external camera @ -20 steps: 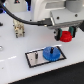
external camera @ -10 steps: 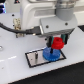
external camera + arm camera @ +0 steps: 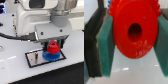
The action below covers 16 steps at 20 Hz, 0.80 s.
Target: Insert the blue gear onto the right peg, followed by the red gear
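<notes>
Gripper, clamping the red gear, has descended, seemingly onto the blue gear.

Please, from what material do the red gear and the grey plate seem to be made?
The small red toothed gear looks like moulded plastic: uniform bright colour, soft sheen. The grey rectangular black-rimmed plate looks smooth, perhaps metal or plastic; the blurred exterior view does not settle it.

A white table carries a grey black-rimmed plate.
</notes>
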Available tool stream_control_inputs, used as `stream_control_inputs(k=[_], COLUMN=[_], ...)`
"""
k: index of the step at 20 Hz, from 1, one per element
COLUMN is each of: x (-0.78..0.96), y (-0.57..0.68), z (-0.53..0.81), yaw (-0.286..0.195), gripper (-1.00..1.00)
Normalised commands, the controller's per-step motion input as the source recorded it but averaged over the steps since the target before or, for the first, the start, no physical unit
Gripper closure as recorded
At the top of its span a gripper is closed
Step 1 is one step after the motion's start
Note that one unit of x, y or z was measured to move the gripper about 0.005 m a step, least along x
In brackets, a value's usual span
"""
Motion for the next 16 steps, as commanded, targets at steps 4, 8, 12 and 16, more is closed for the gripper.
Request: stream_control_inputs(k=[4,8,12,16], x=[0.02,0.08,0.16,0.38], y=[0.02,-0.01,-0.05,-0.01], z=[0.27,0.26,0.09,0.0], yaw=[0.0,0.0,0.0,0.0], gripper=[1.0,1.0,1.0,1.0])
